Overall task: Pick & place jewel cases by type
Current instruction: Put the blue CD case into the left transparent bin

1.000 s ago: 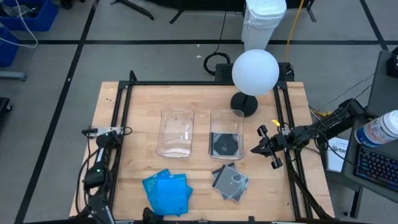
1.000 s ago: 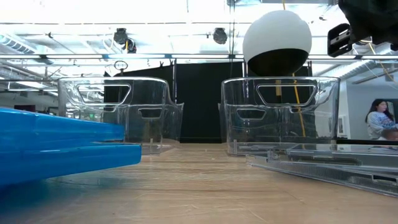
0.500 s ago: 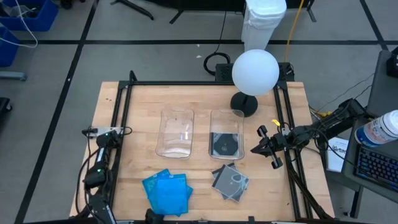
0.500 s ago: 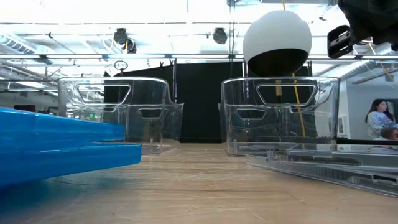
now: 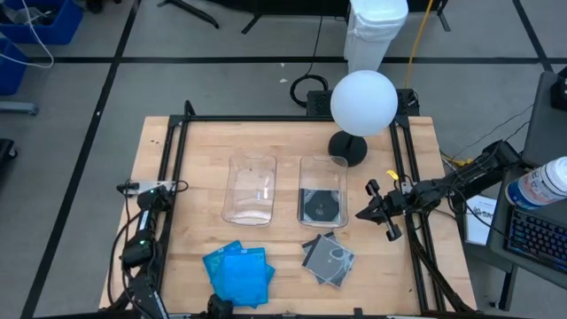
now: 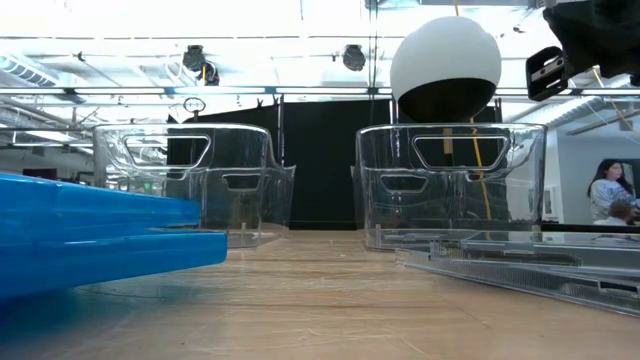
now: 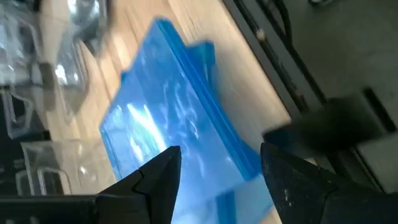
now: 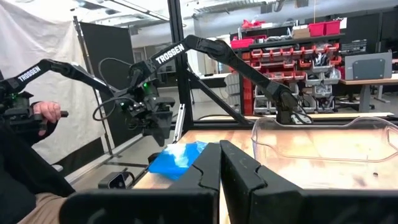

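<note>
Our left gripper [image 7: 217,180] has just spread its jaws slightly wider, to part open, above the blue cases [image 5: 237,274] near the table's [image 5: 204,142] front edge, so we judge a pickup imminent, while the right gripper [image 5: 365,213] waits shut beside the right bin [image 5: 322,173].

Grey floor [image 5: 221,80], black curtain [image 6: 320,160], red-binned shelves [image 8: 292,56] behind.

Two bins mid-table, jewel cases in front

Left bin [image 5: 252,188] beside right bin [image 5: 322,190], which holds one jewel case [image 5: 320,206]; one stack [image 5: 237,273] before the left bin, another [image 5: 329,260] before the right.
</note>
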